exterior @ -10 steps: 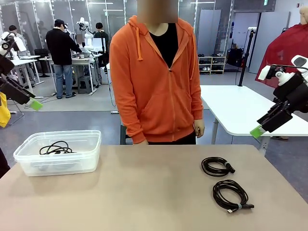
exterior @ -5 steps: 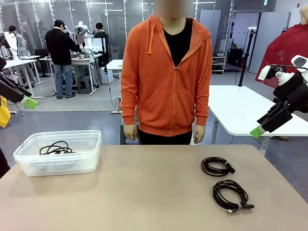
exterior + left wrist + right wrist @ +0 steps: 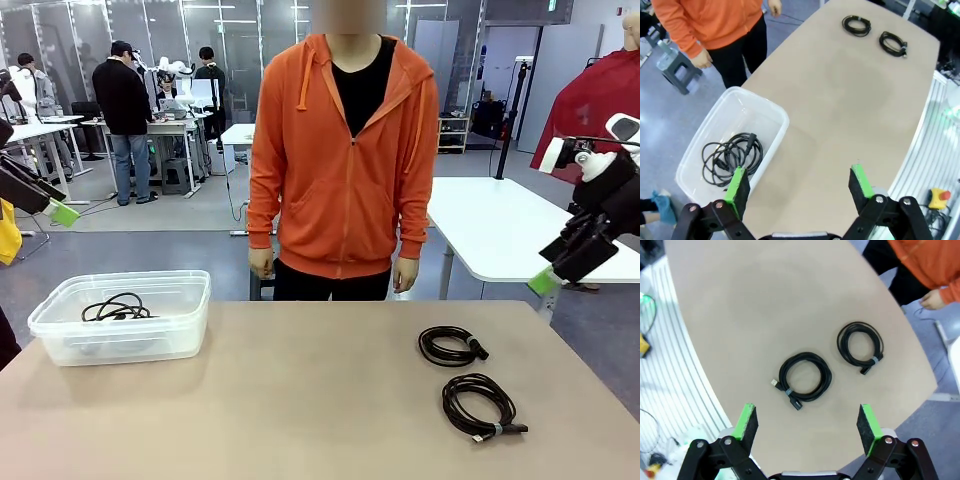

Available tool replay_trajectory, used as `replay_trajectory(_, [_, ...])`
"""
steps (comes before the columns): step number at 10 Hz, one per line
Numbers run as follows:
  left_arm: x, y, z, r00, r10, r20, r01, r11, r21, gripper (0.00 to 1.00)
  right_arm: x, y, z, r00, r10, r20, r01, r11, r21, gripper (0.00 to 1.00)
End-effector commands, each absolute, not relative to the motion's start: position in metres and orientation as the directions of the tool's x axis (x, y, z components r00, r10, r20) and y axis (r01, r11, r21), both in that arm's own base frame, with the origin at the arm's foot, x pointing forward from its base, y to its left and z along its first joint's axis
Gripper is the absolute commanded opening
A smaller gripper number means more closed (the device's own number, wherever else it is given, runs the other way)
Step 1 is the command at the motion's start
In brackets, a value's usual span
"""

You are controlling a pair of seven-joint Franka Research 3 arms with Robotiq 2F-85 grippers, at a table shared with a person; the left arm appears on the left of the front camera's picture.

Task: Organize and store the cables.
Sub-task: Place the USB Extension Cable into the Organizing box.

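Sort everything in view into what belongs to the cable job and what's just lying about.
Job: clear plastic bin; coiled cable inside it; coiled cable nearer the person; coiled cable nearer the robot.
Lying about: grey step stool; white side table; blue cloth on floor.

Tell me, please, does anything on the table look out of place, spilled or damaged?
Nothing is spilled or damaged. Two coiled cables lie loose on the table, on the robot's right side, outside the clear bin, where one cable already lies.
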State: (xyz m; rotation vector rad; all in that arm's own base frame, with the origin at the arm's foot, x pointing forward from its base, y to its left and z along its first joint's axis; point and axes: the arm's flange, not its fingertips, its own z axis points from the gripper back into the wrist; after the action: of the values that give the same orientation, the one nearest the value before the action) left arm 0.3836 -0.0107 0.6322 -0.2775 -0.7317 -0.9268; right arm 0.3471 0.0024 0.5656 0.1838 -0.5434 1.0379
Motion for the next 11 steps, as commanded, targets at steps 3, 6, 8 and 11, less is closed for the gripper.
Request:
replay_trajectory(3, [0.383,-0.013,0.632,0.398,-0.628,0.669,0.795,0.6,0.089,1.0,0.34,0.022,0.548,0.005,0.944,0.33,-0.97,0.086,-0.229,1.0])
replay_trajectory(6, [0.383,-0.013,0.632,0.398,-0.628,0.669,0.795,0.6,0.089,1.0,0.368,0.043,0.51,-0.094,0.968,0.234,-0.987,-0.061,-0.146,1.0])
replay_trajectory(8, [0.383,-0.013,0.632,0.398,-0.628,0.669,0.795,0.6,0.089,1.0,0.376,0.05,0.477,-0.074,0.977,0.199,-0.994,-0.056,-0.095,1.0])
replay_trajectory(11, [0.383,-0.013,0.632,0.398,-0.628,0.669,0.795,0.6,0.089,1.0,0.376,0.048,0.422,-0.011,0.978,0.207,-0.998,0.003,-0.068,1.0])
